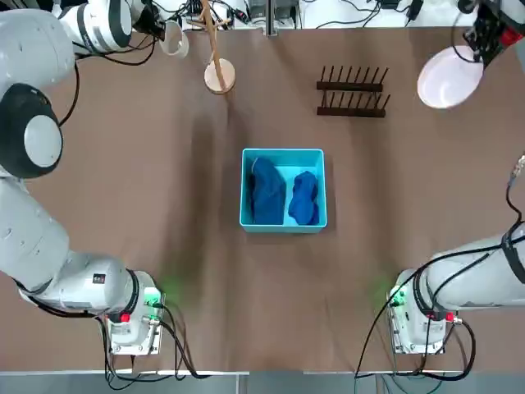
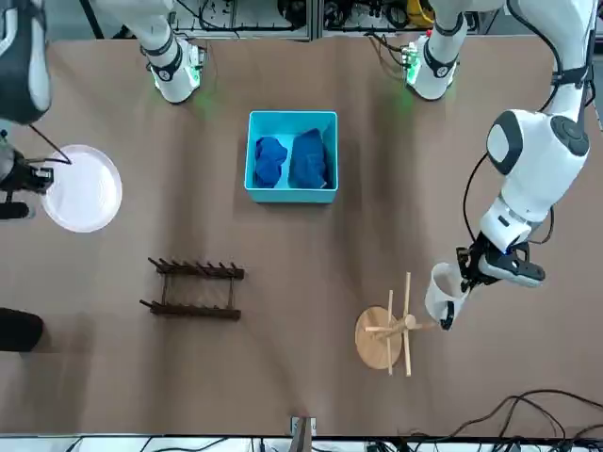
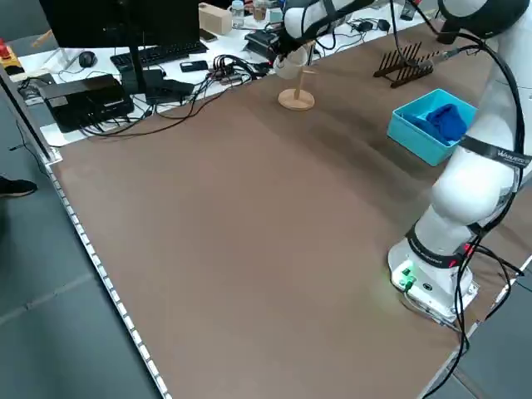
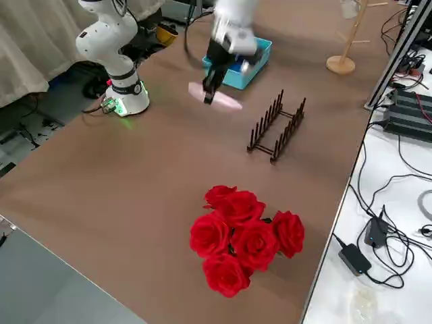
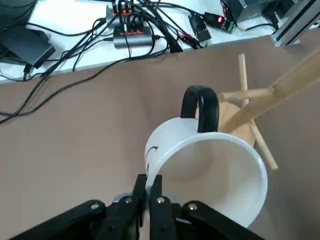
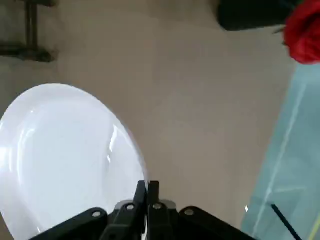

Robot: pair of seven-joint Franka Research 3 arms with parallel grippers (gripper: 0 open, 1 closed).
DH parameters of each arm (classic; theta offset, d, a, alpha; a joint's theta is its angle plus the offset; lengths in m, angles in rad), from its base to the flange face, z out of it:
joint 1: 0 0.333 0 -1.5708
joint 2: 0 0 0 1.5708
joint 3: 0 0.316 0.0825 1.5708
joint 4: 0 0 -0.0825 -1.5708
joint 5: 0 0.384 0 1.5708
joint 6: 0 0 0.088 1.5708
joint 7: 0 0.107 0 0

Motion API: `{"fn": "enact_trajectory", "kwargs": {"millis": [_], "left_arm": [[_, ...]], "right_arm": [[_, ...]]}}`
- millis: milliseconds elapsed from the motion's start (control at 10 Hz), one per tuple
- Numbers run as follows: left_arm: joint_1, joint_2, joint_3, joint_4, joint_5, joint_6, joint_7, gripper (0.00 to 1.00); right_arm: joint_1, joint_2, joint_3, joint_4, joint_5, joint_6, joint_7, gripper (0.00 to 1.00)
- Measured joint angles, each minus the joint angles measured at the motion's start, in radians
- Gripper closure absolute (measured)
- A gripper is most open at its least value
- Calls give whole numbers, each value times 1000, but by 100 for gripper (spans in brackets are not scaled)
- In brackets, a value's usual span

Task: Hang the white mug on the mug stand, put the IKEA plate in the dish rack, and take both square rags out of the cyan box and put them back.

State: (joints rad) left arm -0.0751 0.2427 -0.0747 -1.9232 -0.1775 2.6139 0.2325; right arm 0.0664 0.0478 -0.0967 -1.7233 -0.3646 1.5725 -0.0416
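While clamped in the left pincer [image 5: 149,187], the white mug [image 5: 210,175] nears the mug stand [image 5: 260,102].

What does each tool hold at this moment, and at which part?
The left tool holds the white mug by its rim, beside the mug stand. The right tool holds the IKEA plate by its edge.

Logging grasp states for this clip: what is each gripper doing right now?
Left gripper: shut on the white mug rim.
Right gripper: shut on the IKEA plate edge.
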Motion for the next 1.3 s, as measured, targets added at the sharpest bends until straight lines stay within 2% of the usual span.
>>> {"fn": "enact_trajectory", "kwargs": {"millis": [100,300,500,900,1300], "left_arm": [[-3,18,-1,19,0,0,-5,94],[-8,44,-5,42,0,12,-17,94],[-14,64,-8,54,0,32,-18,94],[-20,82,-26,64,0,33,-18,94],[-31,102,-40,65,0,47,-18,94]], "right_arm": [[86,1,2,31,-72,-74,169,96],[282,34,7,40,-273,-167,459,97],[385,130,8,40,-395,-179,544,97],[426,217,6,48,-512,-134,547,97],[435,272,-4,111,-533,-100,550,97]]}}
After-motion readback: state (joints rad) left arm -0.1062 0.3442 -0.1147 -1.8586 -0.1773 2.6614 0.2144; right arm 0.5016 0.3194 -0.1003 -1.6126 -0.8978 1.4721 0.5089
